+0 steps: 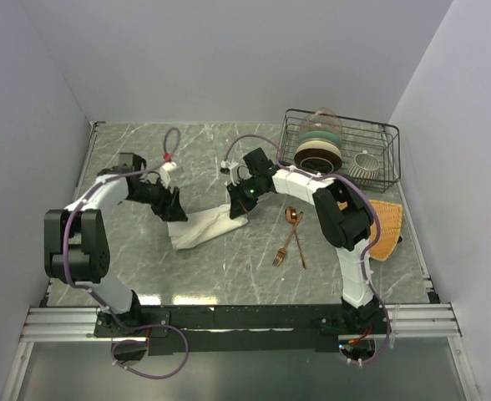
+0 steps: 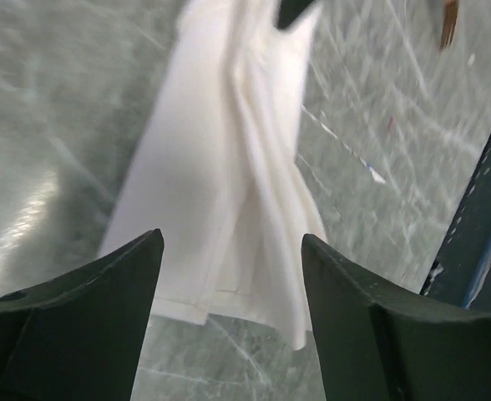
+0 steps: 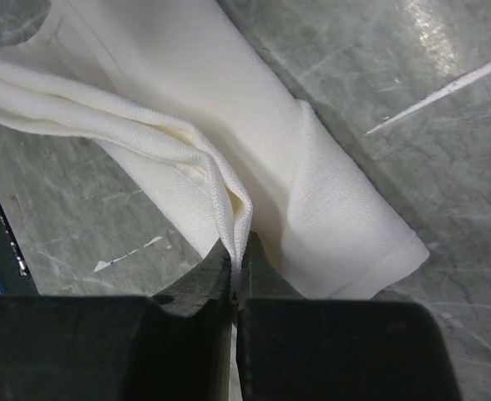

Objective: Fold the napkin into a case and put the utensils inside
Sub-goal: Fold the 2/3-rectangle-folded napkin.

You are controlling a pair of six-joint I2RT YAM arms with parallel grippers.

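Napkin (image 3: 229, 142) fold clamped in right end effector (image 3: 237, 255), left end effector (image 2: 229, 251) apart above it

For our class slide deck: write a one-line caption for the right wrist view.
Right gripper shut on a pinched-up fold of the napkin over the marble table.

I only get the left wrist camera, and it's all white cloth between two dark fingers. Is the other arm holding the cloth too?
Observer: Yes, the right gripper is shut on a raised fold of the napkin.
Operator: Where are the fork and spoon?
Observer: The fork and spoon lie crossed, right of the napkin, with neither gripper touching them.
Operator: What's next to them?
Observer: An orange woven mat, partly hidden by the right arm.
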